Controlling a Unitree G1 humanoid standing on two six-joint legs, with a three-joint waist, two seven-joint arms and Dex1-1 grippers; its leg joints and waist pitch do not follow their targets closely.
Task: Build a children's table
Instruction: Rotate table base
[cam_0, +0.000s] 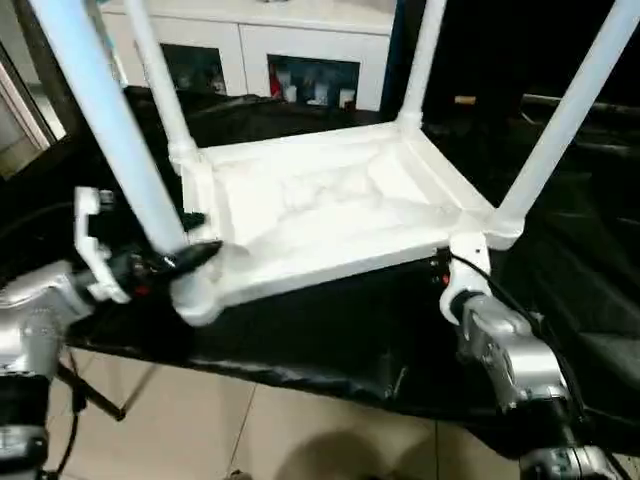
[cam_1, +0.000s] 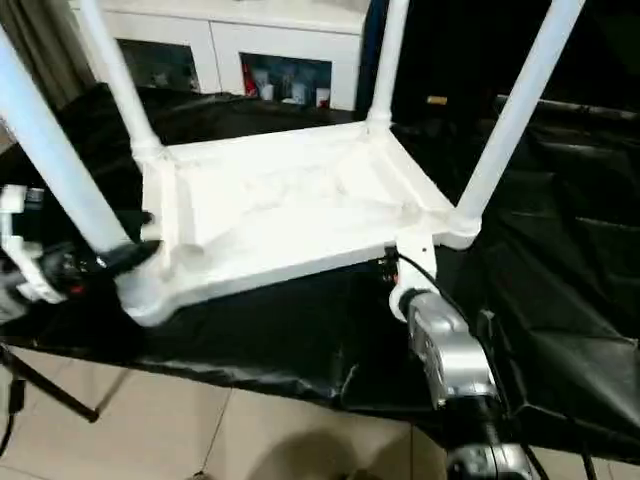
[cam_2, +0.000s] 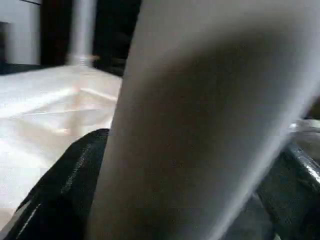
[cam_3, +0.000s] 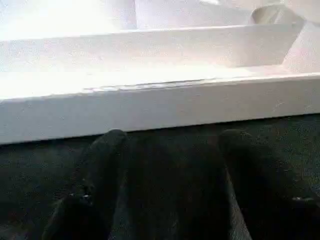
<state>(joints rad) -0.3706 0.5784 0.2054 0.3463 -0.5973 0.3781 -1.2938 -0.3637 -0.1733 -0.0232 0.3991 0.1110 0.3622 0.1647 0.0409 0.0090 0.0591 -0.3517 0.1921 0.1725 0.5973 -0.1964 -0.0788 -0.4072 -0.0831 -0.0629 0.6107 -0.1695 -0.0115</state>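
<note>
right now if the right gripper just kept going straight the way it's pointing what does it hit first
Most likely the near side rim of the upturned table top. The right gripper points at that white edge across a short strip of black cloth. Its fingers look open, though the gap's depth is unclear.

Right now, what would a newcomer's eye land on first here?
The white plastic table top lying upside down on the black cloth-covered surface, with four long white tube legs rising from its corner sockets. The left gripper is shut on the near-left leg just above its socket; the black fingers flank it in the left wrist view. The right gripper, open, sits at the top's near-right edge.
</note>
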